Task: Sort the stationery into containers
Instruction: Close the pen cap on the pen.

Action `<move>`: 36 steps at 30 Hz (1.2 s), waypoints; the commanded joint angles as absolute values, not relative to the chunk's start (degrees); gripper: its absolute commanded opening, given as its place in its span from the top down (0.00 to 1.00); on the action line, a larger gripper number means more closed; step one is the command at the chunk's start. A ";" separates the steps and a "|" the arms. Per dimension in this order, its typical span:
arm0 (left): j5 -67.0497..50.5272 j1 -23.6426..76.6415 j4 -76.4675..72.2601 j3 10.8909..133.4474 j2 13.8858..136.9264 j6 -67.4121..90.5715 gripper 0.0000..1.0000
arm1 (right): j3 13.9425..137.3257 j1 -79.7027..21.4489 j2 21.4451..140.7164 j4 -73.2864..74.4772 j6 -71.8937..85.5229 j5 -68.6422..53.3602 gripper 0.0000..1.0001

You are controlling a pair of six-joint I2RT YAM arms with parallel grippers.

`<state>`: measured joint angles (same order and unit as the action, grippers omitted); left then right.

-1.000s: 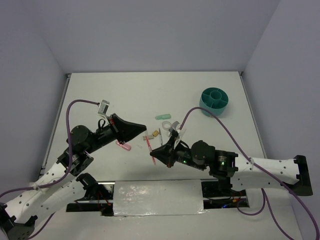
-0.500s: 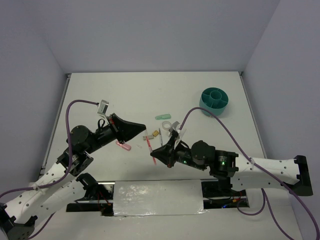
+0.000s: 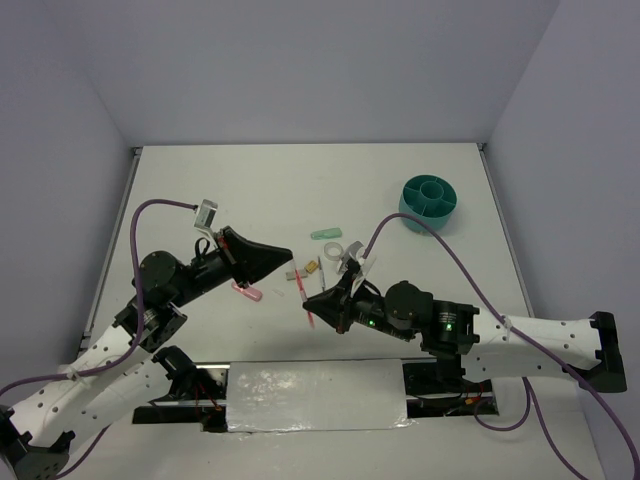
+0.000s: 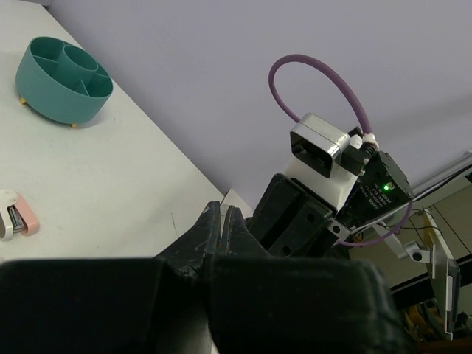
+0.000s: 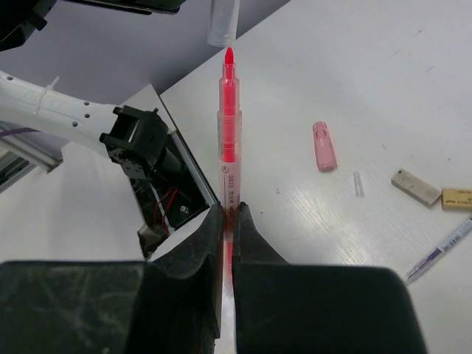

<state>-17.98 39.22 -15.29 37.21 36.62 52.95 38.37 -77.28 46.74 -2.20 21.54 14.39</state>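
My right gripper (image 3: 312,303) is shut on a thin pink pen (image 5: 228,140), uncapped, its tip pointing away from the jaws. My left gripper (image 3: 288,256) is shut on a clear pen cap (image 5: 223,22), which hangs just beyond the pen's tip. In the left wrist view the left gripper (image 4: 223,210) shows only a whitish sliver between its fingertips. The teal organiser cup (image 3: 429,203) stands at the far right and also shows in the left wrist view (image 4: 63,70). A pink capsule (image 5: 324,146), a grey-tan block (image 5: 415,187) and a slim grey pen (image 5: 439,251) lie on the table.
A mint-green capsule (image 3: 326,234) and a white tape ring (image 3: 335,251) lie behind the grippers. A small tan piece (image 5: 457,198) lies by the block. The table's near edge and the arm mounts (image 5: 147,147) are nearer the front than the pen. The right wrist camera (image 4: 324,155) faces the left gripper.
The right wrist has shifted very slightly to the right. The left arm has hardly moved. Both grippers keep their hold.
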 commanded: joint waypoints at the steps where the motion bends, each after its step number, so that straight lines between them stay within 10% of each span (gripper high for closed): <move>1: -19.51 39.46 -19.95 37.09 36.47 53.88 1.00 | 40.78 -77.26 46.76 -3.08 20.92 15.64 1.00; 36: -24.78 39.46 -19.41 31.73 37.70 46.41 1.00 | 50.09 -68.38 48.60 -8.78 20.13 6.77 1.00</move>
<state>-19.79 38.89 -21.78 34.06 37.63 48.93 43.51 -69.80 48.75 0.64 21.30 5.96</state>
